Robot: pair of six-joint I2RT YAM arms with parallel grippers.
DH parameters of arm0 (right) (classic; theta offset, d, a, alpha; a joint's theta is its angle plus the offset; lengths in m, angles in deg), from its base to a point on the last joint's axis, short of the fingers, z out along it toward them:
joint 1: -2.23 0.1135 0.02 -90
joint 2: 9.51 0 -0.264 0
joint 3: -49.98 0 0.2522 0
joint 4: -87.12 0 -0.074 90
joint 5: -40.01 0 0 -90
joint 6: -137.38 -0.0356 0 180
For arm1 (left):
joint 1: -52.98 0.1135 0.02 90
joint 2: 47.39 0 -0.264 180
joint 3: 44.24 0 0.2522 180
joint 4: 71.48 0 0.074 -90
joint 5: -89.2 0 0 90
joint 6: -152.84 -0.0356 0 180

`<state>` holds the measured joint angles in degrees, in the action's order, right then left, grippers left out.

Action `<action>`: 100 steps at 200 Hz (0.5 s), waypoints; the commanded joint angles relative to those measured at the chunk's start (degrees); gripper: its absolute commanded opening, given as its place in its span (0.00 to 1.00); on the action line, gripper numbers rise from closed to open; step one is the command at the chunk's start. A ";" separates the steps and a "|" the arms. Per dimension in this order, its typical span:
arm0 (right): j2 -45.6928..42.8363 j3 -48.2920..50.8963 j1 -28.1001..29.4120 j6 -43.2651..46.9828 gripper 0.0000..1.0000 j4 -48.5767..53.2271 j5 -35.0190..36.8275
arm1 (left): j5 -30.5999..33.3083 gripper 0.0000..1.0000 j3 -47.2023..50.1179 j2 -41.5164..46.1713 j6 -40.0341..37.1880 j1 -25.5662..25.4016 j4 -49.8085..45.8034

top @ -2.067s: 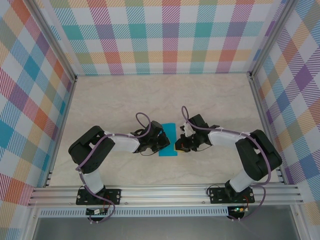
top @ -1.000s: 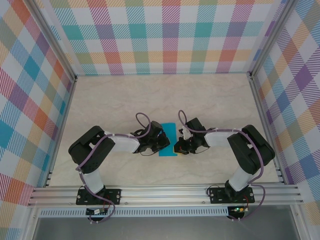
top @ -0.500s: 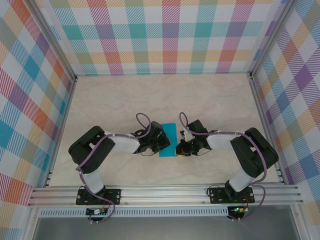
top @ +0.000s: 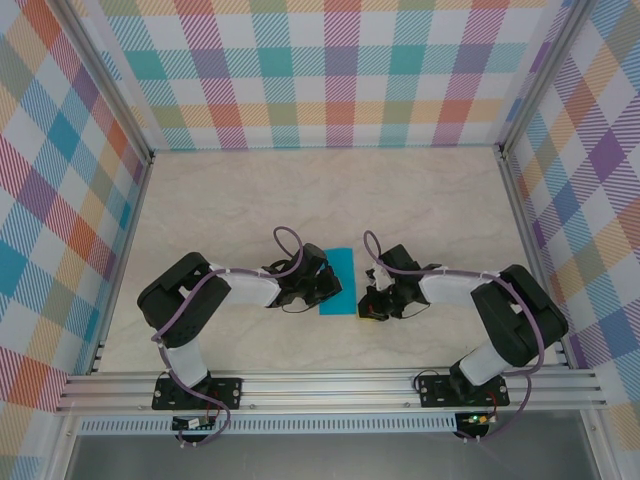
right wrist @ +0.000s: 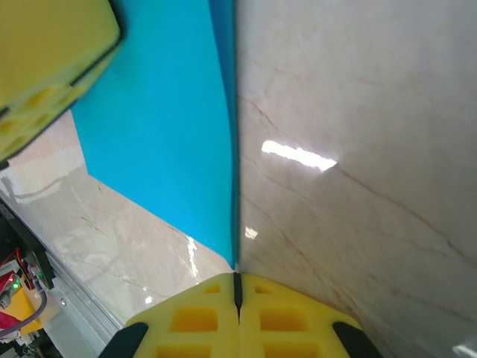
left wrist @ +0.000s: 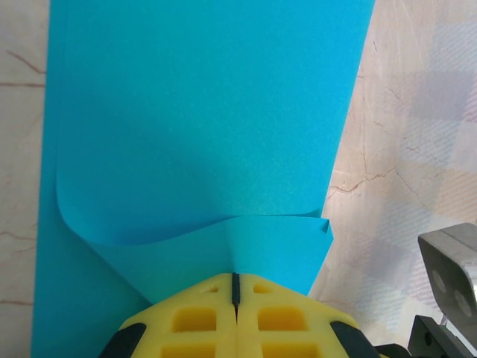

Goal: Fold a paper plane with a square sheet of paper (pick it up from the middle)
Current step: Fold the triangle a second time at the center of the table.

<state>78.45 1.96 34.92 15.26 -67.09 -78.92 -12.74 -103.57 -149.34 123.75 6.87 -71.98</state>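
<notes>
The square sheet of paper (top: pixel 340 265) lies as a narrow teal-blue rectangle, folded double, in the middle of the table. My left gripper (top: pixel 328 288) rests on its left side. In the left wrist view the yellow fingers (left wrist: pixel 194 321) are shut, and the paper's top layer (left wrist: pixel 201 127) curls up into the left gripper (left wrist: pixel 235 277). My right gripper (top: pixel 371 309) is shut just off the paper's near right corner. In the right wrist view the right gripper (right wrist: pixel 237 277) touches the end of the paper's (right wrist: pixel 164 127) folded edge, with nothing seen between the fingers.
The marble tabletop (top: pixel 250 200) is boxed in by checkered walls (top: pixel 330 80) at the back and sides. An aluminium rail (top: pixel 330 385) runs along the near edge. The left gripper's yellow finger (right wrist: pixel 52 52) stands close to the right gripper across the paper.
My right gripper has slid along the paper's right edge toward the near corner and slightly right. The left gripper and the paper have stayed put.
</notes>
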 commanded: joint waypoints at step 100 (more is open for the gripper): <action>6.53 -6.97 0.18 -3.20 0.00 -2.41 -2.22 | 0.88 0.00 0.86 -1.10 0.25 -0.12 -2.37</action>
<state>81.91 -4.34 34.92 12.16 -68.69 -81.04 -12.78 -103.57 -149.34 123.75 6.87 -71.96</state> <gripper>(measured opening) 0.043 0.040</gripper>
